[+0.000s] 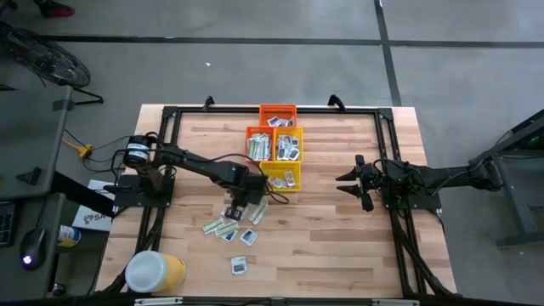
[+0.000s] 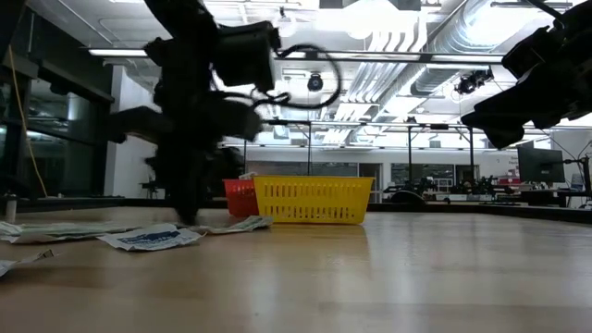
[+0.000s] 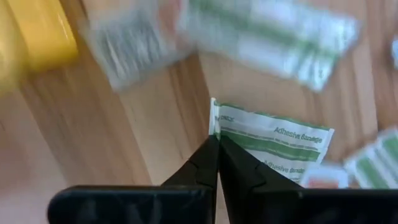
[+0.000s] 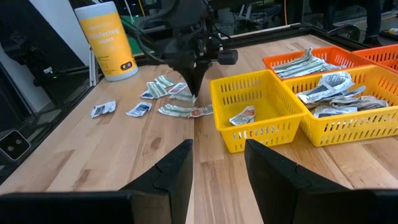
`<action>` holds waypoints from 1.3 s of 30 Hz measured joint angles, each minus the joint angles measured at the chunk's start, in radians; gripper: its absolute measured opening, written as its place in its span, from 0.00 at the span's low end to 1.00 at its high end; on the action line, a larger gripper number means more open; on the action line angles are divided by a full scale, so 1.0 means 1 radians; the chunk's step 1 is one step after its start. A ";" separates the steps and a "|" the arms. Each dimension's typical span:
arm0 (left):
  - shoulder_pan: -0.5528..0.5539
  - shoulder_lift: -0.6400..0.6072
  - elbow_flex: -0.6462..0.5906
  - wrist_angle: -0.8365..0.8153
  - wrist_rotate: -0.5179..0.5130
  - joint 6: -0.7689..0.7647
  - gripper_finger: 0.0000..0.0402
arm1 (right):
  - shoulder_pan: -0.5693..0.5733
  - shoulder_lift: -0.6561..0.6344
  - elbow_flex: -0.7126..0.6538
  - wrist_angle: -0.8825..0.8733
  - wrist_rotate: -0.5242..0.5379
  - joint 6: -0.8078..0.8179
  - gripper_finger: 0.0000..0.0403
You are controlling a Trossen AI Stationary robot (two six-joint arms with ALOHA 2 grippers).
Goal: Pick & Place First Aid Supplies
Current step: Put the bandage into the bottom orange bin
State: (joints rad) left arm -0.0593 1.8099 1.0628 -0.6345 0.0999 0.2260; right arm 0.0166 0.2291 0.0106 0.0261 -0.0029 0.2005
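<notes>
Wooden table (image 1: 340, 238), baskets (image 1: 280, 144) just beyond left gripper (image 1: 241, 206). Overhead, fingers hidden among scattered packets (image 1: 223, 228); only in the wrist view seen pinched together on the corner of one bandage strip (image 3: 273, 140), white with green bands, being lifted off the wood. Right gripper (image 1: 355, 181) well apart beside the baskets, fingers spread, empty.

Grey floor (image 1: 255, 59), ceiling lights (image 2: 388, 18), wooden table (image 1: 331, 246).

Overhead view straight down on the pale wooden plank table (image 1: 340, 238), low view level across it, left wrist view close, seemingly blurred, all sharing the yellow slatted plastic basket (image 2: 313, 200).
</notes>
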 joint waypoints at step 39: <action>0.524 0.004 0.448 -0.190 -0.101 0.197 0.00 | 0.000 0.000 0.000 0.000 0.000 0.000 0.35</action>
State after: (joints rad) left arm 0.4648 1.8136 1.5105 -0.8244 -0.0014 0.4234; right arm 0.0166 0.2289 0.0105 0.0261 -0.0032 0.2005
